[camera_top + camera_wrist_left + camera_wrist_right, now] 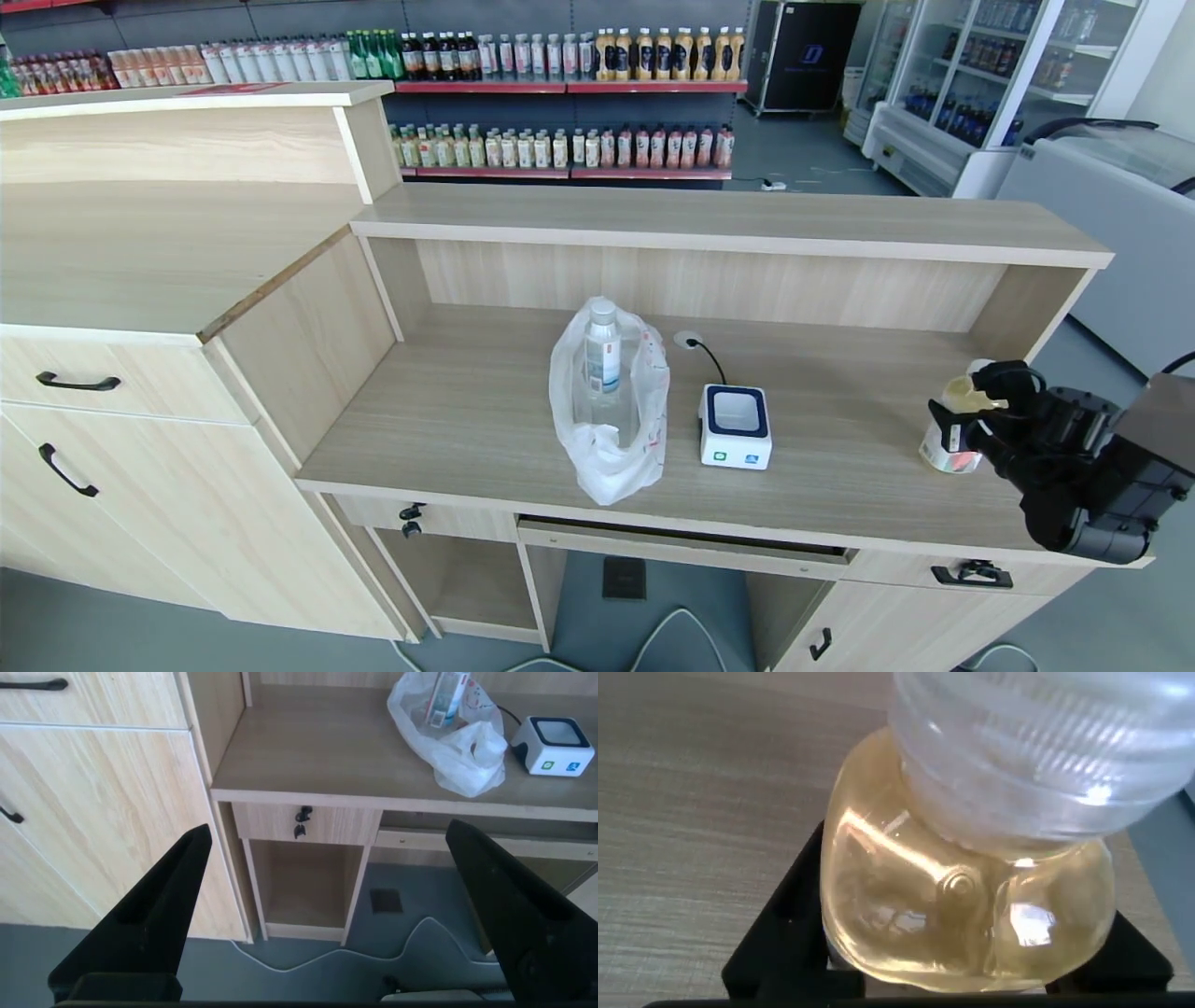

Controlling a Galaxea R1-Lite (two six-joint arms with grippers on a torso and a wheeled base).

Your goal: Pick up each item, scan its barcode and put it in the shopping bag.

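Observation:
A white plastic shopping bag [607, 448] stands on the wooden counter [467, 411] with a clear water bottle [603, 355] upright inside it. Just to its right sits the white barcode scanner [736, 425]. At the counter's right end my right gripper [966, 415] is shut on a bottle of yellow drink [945, 446] with a white cap. Up close, that bottle [971, 905] sits between the black fingers [780, 933]. My left gripper [327, 835] hangs open and holds nothing, high in front of the counter's left end; from there the bag [458, 751] and scanner [553, 745] lie beyond it.
A raised ledge [728, 224] runs along the counter's back, and a taller counter block [168, 252] stands to the left. The scanner's cable [707, 355] leads to a hole in the top. Under the counter are drawers with keys [409, 519].

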